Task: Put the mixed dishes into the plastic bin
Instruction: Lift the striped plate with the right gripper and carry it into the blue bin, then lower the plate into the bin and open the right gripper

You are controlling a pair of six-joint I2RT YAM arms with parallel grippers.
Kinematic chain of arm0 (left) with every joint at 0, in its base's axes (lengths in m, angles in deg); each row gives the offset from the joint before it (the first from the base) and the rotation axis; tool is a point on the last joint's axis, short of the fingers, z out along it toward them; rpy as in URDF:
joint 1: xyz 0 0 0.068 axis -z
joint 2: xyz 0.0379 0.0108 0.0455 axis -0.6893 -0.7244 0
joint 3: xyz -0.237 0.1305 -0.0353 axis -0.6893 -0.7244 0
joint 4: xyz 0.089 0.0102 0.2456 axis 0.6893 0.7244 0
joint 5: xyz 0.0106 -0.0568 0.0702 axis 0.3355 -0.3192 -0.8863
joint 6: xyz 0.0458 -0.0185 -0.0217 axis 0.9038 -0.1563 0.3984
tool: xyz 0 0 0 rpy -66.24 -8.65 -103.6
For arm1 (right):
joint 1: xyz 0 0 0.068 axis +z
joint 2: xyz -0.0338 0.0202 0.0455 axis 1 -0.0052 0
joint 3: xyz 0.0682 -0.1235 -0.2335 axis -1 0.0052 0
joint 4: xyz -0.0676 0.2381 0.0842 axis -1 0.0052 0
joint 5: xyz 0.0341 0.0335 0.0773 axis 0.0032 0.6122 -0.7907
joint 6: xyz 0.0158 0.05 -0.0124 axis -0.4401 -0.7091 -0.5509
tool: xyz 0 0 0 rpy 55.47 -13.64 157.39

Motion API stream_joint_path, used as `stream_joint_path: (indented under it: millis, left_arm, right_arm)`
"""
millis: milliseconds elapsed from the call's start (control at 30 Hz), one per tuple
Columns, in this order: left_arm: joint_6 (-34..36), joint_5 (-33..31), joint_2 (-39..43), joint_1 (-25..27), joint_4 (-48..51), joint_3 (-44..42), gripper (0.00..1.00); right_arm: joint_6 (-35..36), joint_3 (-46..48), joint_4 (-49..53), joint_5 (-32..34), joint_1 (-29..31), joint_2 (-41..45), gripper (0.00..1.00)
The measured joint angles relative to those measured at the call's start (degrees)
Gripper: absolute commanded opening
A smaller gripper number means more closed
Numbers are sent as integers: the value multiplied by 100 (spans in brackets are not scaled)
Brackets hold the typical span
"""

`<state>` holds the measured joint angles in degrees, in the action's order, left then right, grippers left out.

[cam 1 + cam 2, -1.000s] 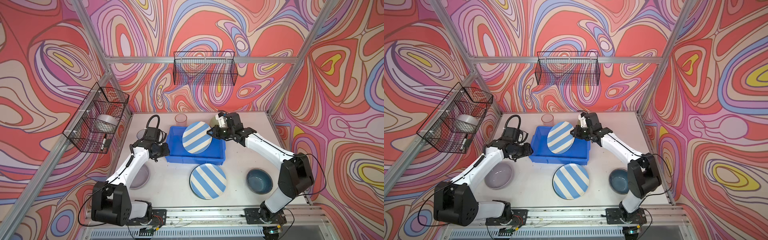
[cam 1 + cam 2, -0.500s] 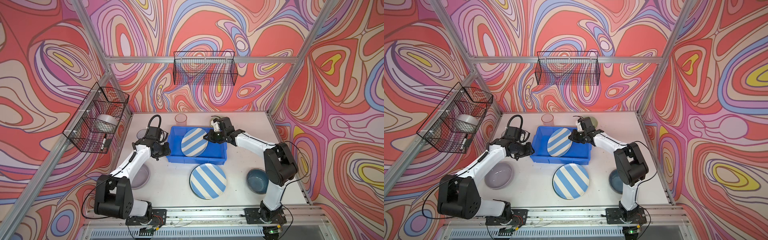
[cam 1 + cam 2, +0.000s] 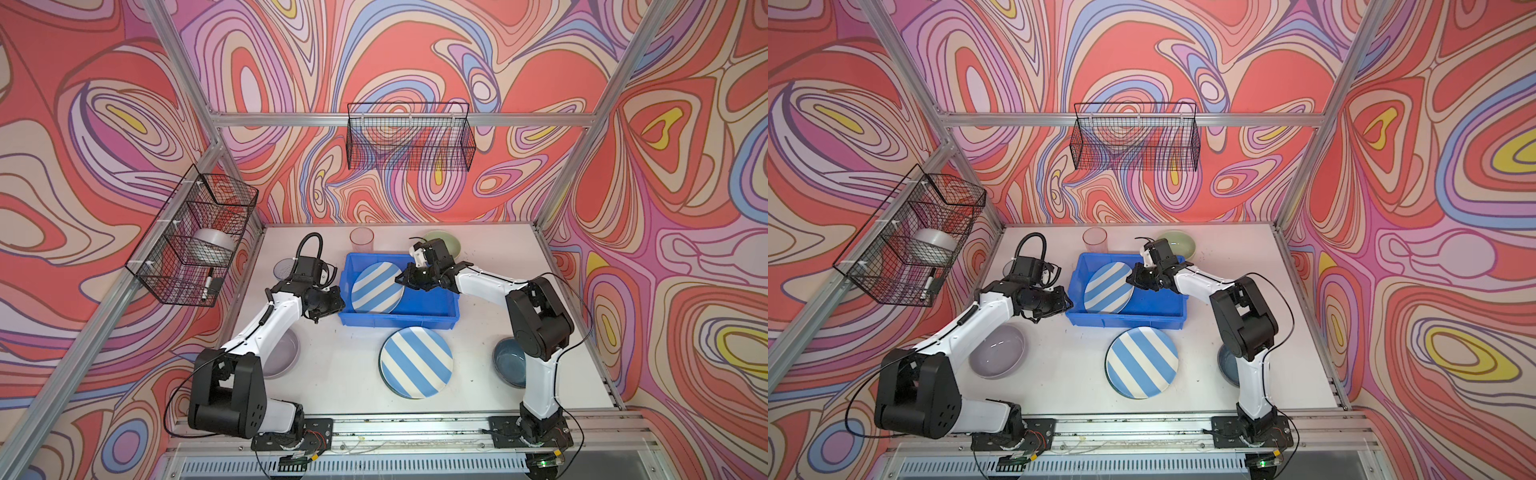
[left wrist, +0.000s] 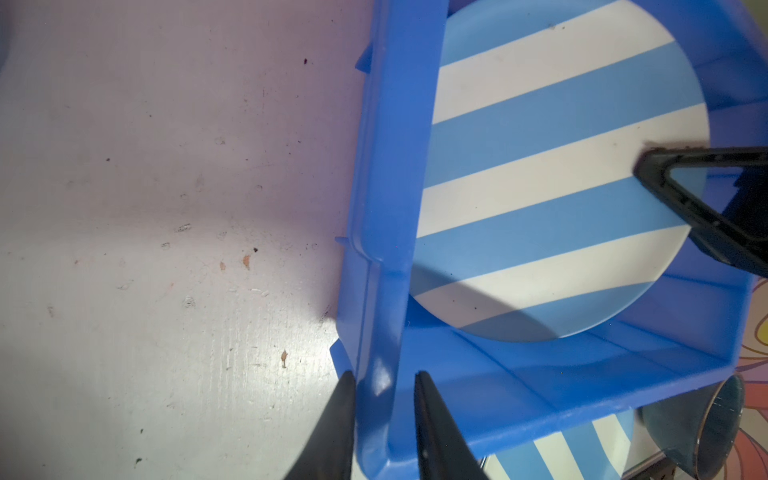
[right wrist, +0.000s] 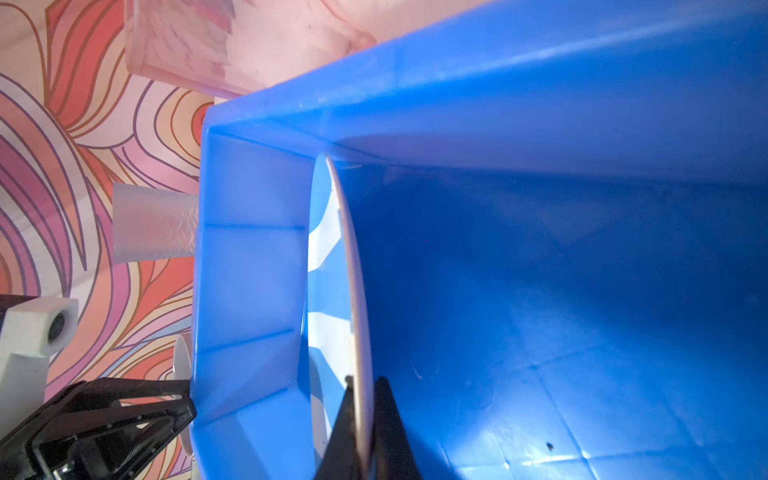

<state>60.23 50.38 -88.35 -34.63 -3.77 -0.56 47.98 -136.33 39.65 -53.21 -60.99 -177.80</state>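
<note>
Blue bin: striped plate tilted inside;
Right gripper: clamped on plate rim;
Left gripper: narrow, pinching bin wall

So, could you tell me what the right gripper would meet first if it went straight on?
The right gripper is shut on the plate's rim; beyond the plate, probably the bin's end wall, though depth is unclear.

Left pincer part shut and right pincer clamped tight
</note>
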Motion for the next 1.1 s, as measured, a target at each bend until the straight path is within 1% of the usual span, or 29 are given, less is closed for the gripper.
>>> stream_joint_path:
  millis: [133,233,367,667,900,1033,1100]
  left_arm:
    - [-50,52,39,0,-74,-87,27]
    - [-118,105,109,2,-122,-164,26]
    - [-188,153,153,13,-164,-225,26]
    - [-297,177,153,90,-247,-256,26]
    - [-299,177,153,120,-269,-256,28]
    - [-299,175,153,120,-282,-254,28]
    - [-297,175,153,120,-282,-254,29]
  right_arm:
    - [4,-109,9,-28,-2,-85,12]
    - [81,-227,101,72,0,-160,17]
    - [179,-376,273,229,-2,-299,27]
    - [404,-566,660,546,-2,-505,37]
    - [542,-673,859,704,-2,-505,42]
    - [584,-721,935,743,-2,-509,48]
    - [610,-748,981,789,-2,-520,49]
